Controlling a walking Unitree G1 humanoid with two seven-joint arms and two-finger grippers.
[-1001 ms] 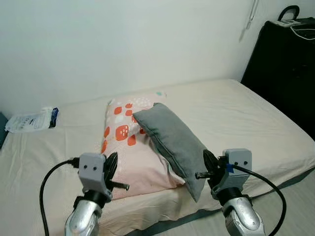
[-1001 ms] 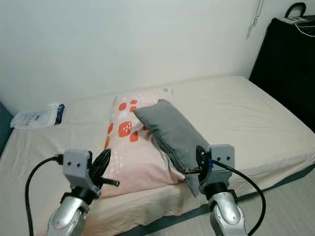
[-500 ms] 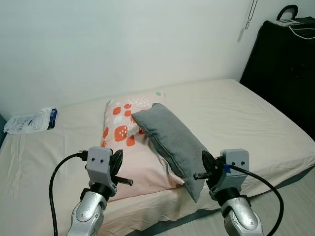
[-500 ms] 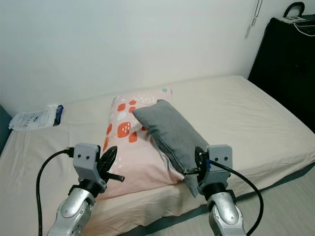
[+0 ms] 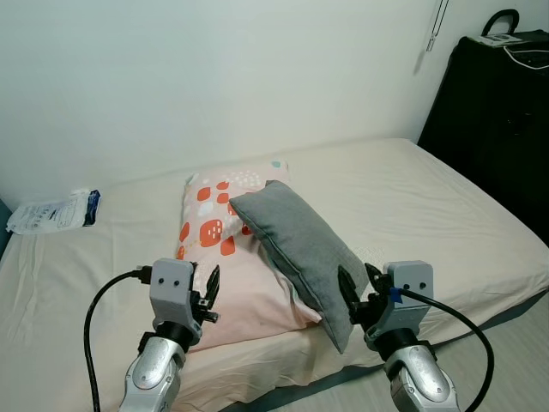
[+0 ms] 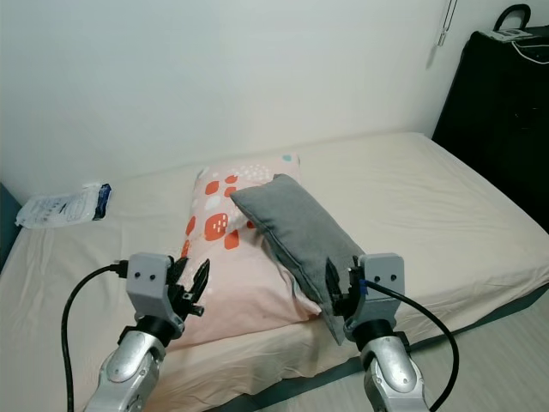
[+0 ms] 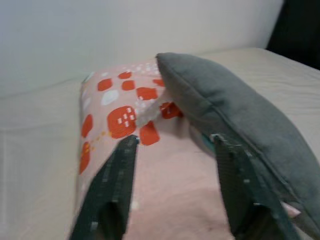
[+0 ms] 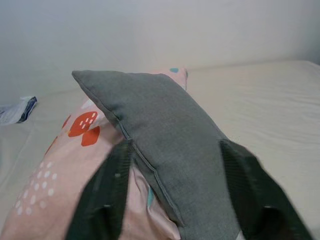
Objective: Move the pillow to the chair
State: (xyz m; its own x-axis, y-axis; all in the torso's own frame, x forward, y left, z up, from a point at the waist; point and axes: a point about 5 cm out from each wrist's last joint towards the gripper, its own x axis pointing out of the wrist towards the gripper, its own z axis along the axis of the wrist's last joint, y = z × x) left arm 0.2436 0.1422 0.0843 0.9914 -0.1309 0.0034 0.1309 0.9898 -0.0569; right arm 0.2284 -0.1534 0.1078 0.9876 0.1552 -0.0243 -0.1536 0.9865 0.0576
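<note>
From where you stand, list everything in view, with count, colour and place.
Grey pillow: one, grey, lying tilted across the pink pillow, its near end over the bed edge.
Pink pillow: one, pale pink with orange-red squares, on the bed under the grey pillow.
Bed: one, cream sheet, running from the wall toward the robot.
Plastic packet: one, white with blue, on the bed's far left corner.
Black cabinet: one, black, at the far right beside the bed.
Left end effector: one, black fingers open, just before the pink pillow's near end.
Right end effector: one, black fingers open, at the grey pillow's near end.
</note>
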